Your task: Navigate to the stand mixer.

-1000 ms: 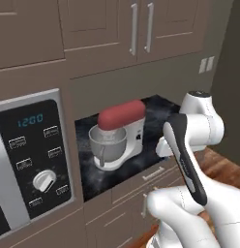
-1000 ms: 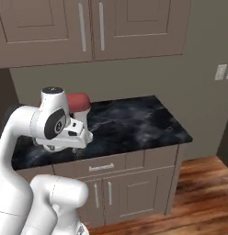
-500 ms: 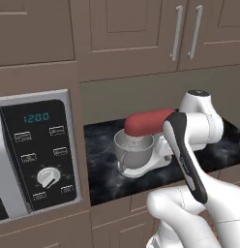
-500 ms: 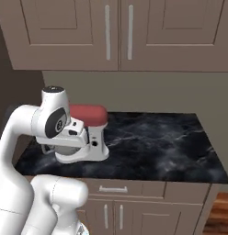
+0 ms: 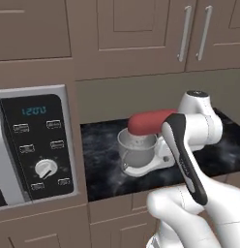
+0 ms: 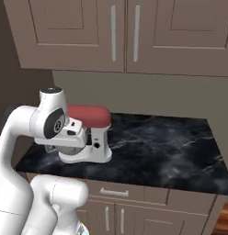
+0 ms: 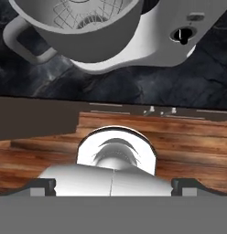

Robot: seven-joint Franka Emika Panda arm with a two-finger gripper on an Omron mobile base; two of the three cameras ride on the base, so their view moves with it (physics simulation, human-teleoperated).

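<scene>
The stand mixer point(image 5: 146, 143) is seen standing upright on the black marbled counter point(image 5: 100, 160), below a row of brown wall cabinets point(image 5: 131, 38). Its rounded red head point(image 6: 88, 116) is carried over a grey metal bowl point(image 5: 136, 149), and its white body and base are set flat on the stone. In the left base view it is placed near the middle of the counter, just right of the microwave point(image 5: 35, 145), whose black front with a dial is built into the cabinet column at the left. In the right base view the mixer is found at the left part of the counter point(image 6: 171, 151), with the rest of the dark surface stretching away to the right. The white arm is folded in front of the mixer and partly covers it in both base views. In the hand view the bowl point(image 7: 83, 27) with its side handle and the white base point(image 7: 165, 41) are shown close at the top, the counter edge and a drawer front below them, and a wooden floor point(image 7: 188, 151) beyond. The pincer is held just near the mixer, on its near side and apart from it; its fingers are wide open.
</scene>
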